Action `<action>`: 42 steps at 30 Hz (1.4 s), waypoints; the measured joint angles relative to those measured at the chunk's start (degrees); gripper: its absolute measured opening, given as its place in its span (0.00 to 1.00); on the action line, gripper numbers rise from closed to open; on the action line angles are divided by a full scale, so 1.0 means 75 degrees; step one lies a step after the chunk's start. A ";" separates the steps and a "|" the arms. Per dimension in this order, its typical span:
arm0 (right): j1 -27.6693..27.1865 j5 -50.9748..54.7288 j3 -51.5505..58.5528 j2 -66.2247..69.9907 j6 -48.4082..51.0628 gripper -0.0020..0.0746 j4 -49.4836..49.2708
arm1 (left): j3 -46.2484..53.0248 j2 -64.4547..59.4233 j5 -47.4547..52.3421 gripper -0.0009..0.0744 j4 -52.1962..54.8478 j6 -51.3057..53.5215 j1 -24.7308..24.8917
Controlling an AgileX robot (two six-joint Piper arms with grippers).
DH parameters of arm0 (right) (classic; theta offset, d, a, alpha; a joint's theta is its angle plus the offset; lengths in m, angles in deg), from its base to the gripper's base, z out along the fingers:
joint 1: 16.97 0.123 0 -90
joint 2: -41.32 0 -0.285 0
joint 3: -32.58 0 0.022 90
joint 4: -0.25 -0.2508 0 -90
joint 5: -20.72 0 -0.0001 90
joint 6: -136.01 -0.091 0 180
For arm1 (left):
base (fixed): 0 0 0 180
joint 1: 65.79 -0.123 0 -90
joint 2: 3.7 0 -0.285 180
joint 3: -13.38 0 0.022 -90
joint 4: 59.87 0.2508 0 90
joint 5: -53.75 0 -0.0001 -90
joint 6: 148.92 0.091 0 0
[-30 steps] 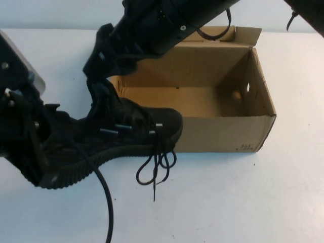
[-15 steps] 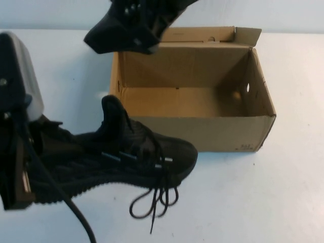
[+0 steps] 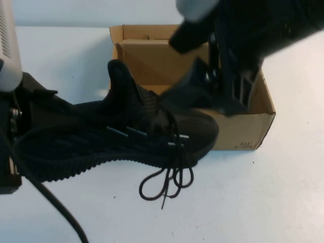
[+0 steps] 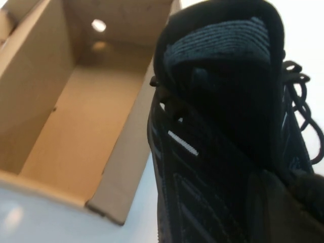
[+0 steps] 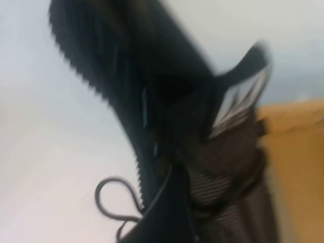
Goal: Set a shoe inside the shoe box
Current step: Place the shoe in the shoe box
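White tabletop point(image 3: 283, 192) from high view; black shoe point(image 3: 126, 142) held off surface at heel by left gripper point(image 3: 15, 136), toe overlapping front wall of open shoe box point(image 3: 253, 131); right gripper point(image 3: 228, 86) above box, jaws' state unclear; left wrist: shoe beside box point(image 4: 76, 126); right wrist: blurred shoe point(image 5: 167, 126).

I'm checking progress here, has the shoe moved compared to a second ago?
Yes. In the high view the shoe, held at its heel end by the left gripper, has shifted right: its toe now overlaps more of the shoe box front wall. The right gripper hovers above the box.
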 joint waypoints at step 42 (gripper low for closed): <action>0.0000 -0.0032 0.1377 0.0402 0.0132 0.25 -0.1438 | -0.0006 0.0000 0.0703 0.04 -0.0698 0.0479 -0.0013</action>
